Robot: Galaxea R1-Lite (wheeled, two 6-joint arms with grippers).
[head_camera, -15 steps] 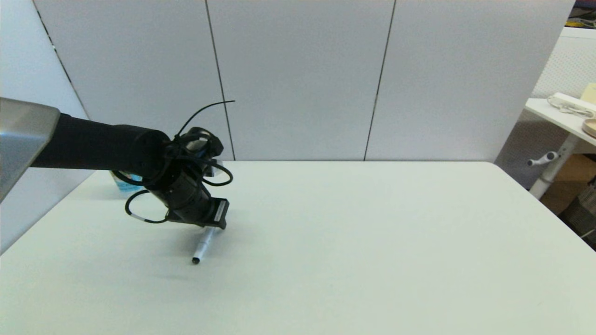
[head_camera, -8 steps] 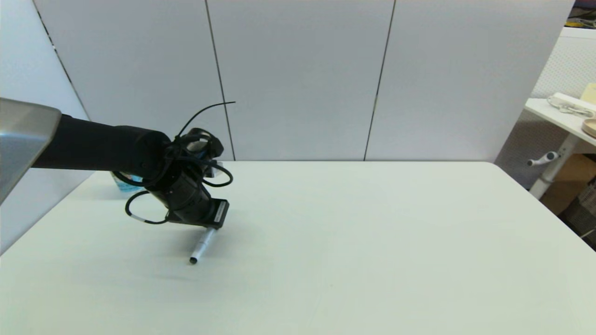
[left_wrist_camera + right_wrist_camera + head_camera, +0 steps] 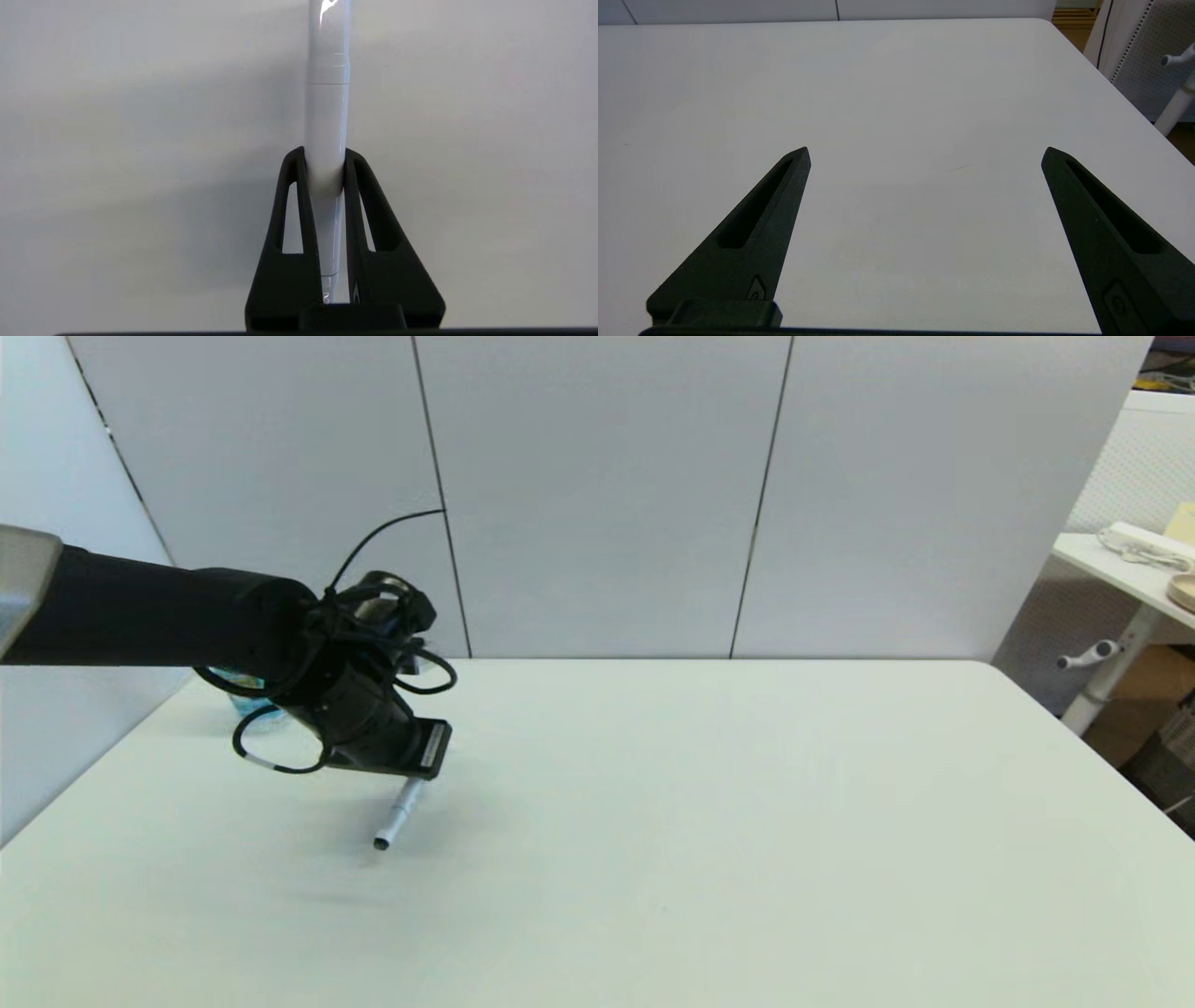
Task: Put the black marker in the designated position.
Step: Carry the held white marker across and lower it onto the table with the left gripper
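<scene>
My left claw (image 3: 325,158) is closed tight on the black marker (image 3: 327,116), both fingers (image 3: 362,186) pressed against the white barrel partway along it, so a long stretch of it sticks out past my fingertips. From the head view the marker (image 3: 393,817) hangs under my wrist over the left part of the desk (image 3: 747,821), slanting down toward the near edge with its dark tip lowest; whether that tip touches the desk I cannot tell. I judge I am carrying it toward the far left corner of the desk. To do this well I keep the squeeze steady, since the barrel is smooth and glossy and could slide or swivel between my fingers. I would travel low and slow, level the marker before setting it down, and let go only once it lies flat, so it does not roll. A water bottle (image 3: 245,695) stands behind my arm near the far left corner; I am heading toward it. My right claw (image 3: 924,154) waits wide open and empty over the right side of the desk
</scene>
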